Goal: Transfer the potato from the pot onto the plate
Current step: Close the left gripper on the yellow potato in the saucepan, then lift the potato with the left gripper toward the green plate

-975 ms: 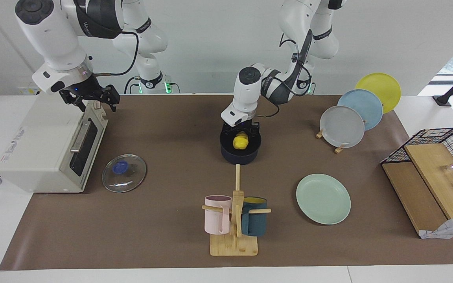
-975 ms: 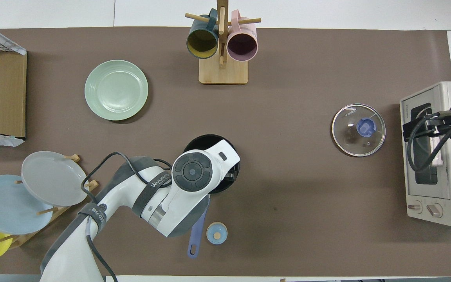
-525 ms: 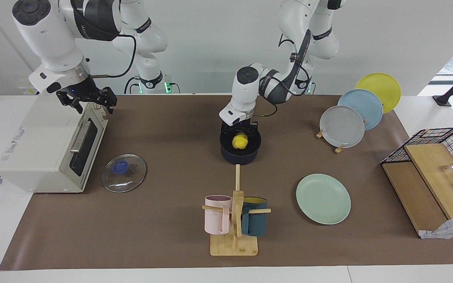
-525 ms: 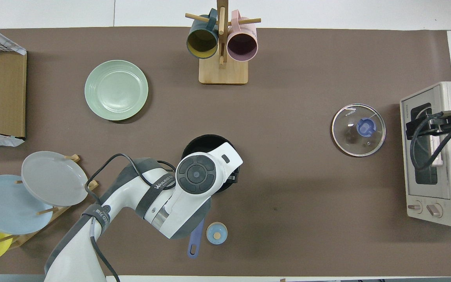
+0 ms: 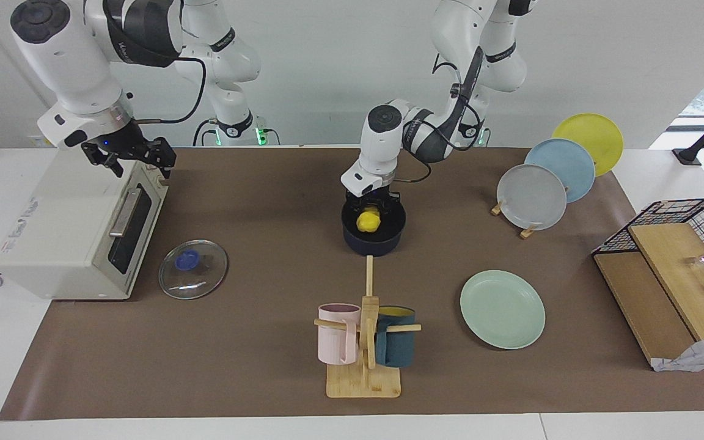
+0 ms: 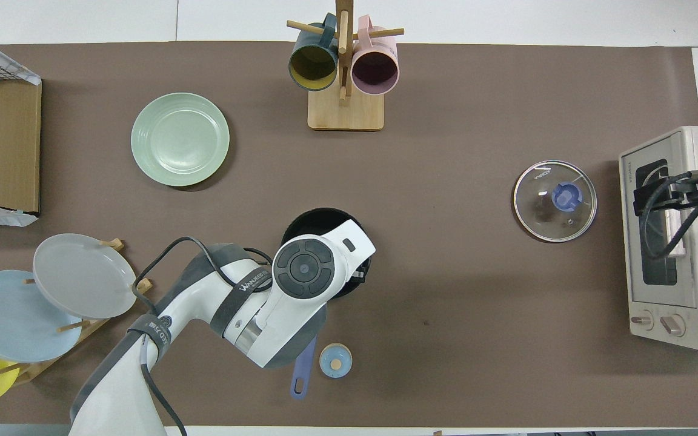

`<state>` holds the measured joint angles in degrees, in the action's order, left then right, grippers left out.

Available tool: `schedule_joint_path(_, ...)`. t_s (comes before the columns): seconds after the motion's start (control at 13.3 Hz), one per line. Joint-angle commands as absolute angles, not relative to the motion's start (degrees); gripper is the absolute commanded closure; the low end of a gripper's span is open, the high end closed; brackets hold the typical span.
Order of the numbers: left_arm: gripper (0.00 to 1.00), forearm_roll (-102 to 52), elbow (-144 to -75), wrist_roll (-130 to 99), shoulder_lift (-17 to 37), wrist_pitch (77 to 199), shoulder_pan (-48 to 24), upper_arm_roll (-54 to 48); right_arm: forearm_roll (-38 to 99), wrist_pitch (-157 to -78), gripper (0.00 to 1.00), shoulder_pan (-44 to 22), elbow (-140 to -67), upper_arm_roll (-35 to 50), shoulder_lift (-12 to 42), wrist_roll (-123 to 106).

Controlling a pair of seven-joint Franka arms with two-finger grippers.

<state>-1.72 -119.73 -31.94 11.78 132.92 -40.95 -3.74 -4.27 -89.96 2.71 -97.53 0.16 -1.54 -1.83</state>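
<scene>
the potato point(image 5: 368, 221), a lumpy bright yellow oval, sits inside the pot point(image 5: 374, 242), and my left claw point(image 5: 371, 206) reaches straight down into the pot, clamped on the potato. my left arm bends low over the pot, wrist vertical, and from overhead its white housing hides most of the pot's black inside. the pot is round and dark navy, its one long blue handle point(image 6: 304, 370) pointing toward me. the plate point(image 5: 502, 309), one flat pale mint-green round with a shallow rim, lies farther from me than the pot, toward my left arm's end of the surface. my right claw point(image 5: 129, 156) hangs, fingers apart, over the toaster oven point(image 5: 71, 229), well apart from the pot.
</scene>
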Motion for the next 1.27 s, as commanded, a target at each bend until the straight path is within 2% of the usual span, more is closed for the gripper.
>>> schedule_joint_path(0.0,1.0,-2.4,-118.4,-31.4,11.1,131.0,-41.3,-2.9,-4.0,-90.8,0.0,3.5,-98.2,0.5,-2.2,-3.2)
schedule_joint_path(0.38,1.0,-2.5,-107.4,-30.9,9.1,116.6,-39.3,-2.9,-4.0,-90.8,0.0,3.0,-98.1,0.8,-2.5,-3.1)
schedule_joint_path(0.53,1.0,-2.5,-102.2,-29.0,9.3,111.4,-36.2,-2.9,-4.0,-90.5,0.0,3.0,-96.9,0.9,-2.5,-3.0)
schedule_joint_path(0.67,1.0,-3.2,-96.2,-23.5,10.3,107.5,-30.0,-2.9,-3.9,-90.4,0.0,3.0,-96.9,1.1,-2.9,-2.7)
schedule_joint_path(0.9,1.0,-3.6,-86.3,-15.3,16.0,103.3,-19.7,-2.9,-3.4,-90.5,0.0,3.5,-96.9,1.0,-2.9,-2.7)
schedule_joint_path(1.2,1.0,-3.3,-78.7,-9.1,25.6,105.2,-11.4,-2.8,-3.4,-91.1,0.0,3.3,-96.9,1.0,-2.9,-2.6)
